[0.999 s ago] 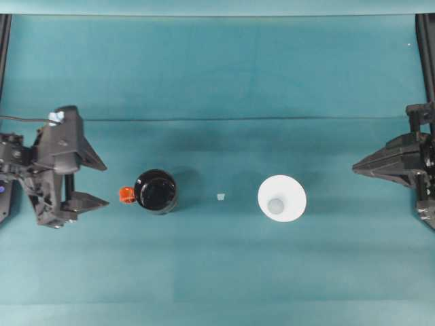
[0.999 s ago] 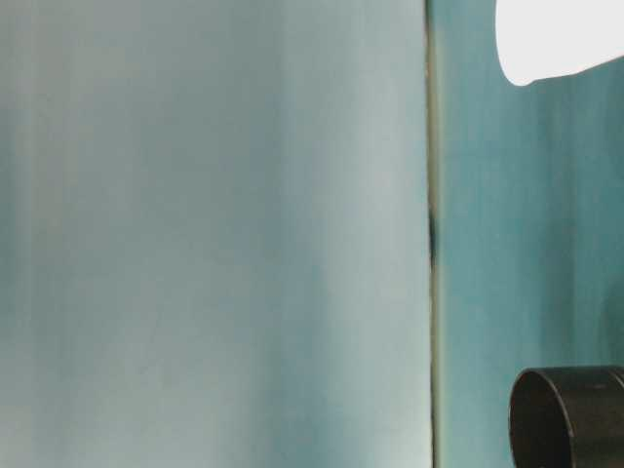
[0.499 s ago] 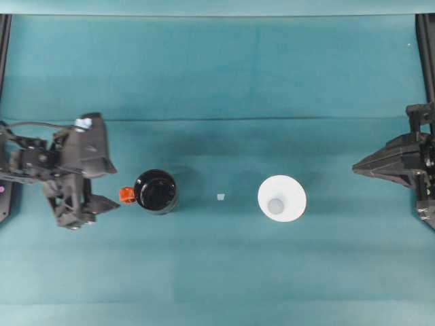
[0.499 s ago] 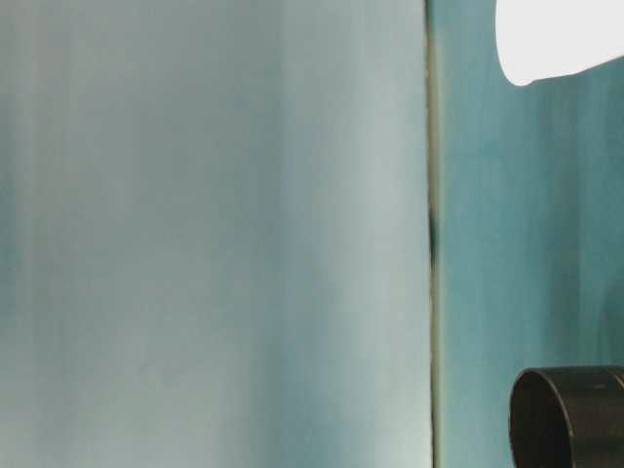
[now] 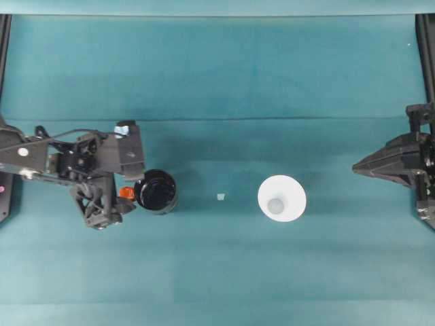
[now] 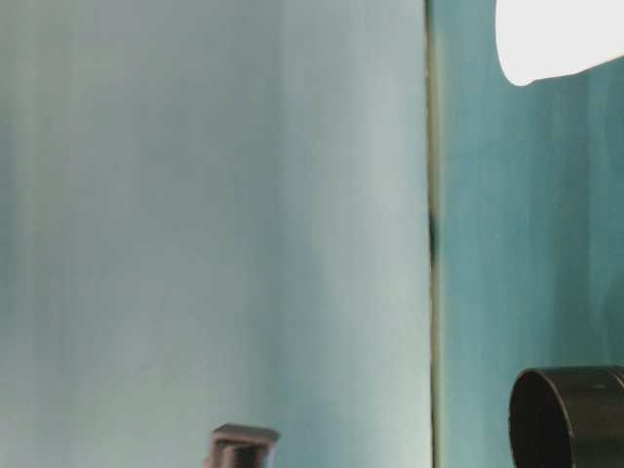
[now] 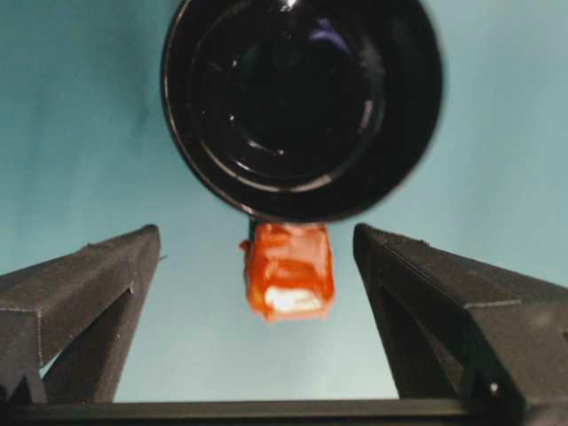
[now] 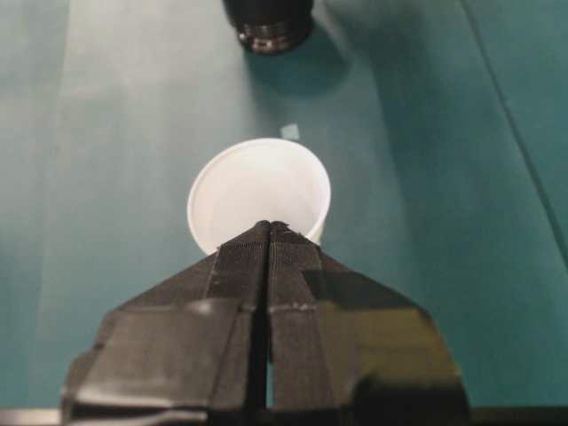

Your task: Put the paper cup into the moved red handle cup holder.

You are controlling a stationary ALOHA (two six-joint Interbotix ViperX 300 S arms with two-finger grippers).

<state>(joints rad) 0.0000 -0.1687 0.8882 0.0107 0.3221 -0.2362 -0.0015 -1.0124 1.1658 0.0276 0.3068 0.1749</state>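
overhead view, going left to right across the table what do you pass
left gripper → red handle cup holder → small pale scrap → paper cup → right gripper

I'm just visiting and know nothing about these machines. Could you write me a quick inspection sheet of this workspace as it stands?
Surface: teal cloth, flat, with a faint crease line across it.
Job's things: paper cup upright, standing alone; red handle cup holder upright, hollow, with nothing in it, its orange-red handle pointing at the left tool.
Clutter: one tiny pale scrap between holder and cup.
Grippers: left tool open, its fingers on either side of the handle, not touching; right tool shut, holding nothing, short of the cup.
Cables: a black cable loops over the left arm.
Surroundings: dark frame posts at the table's edges.
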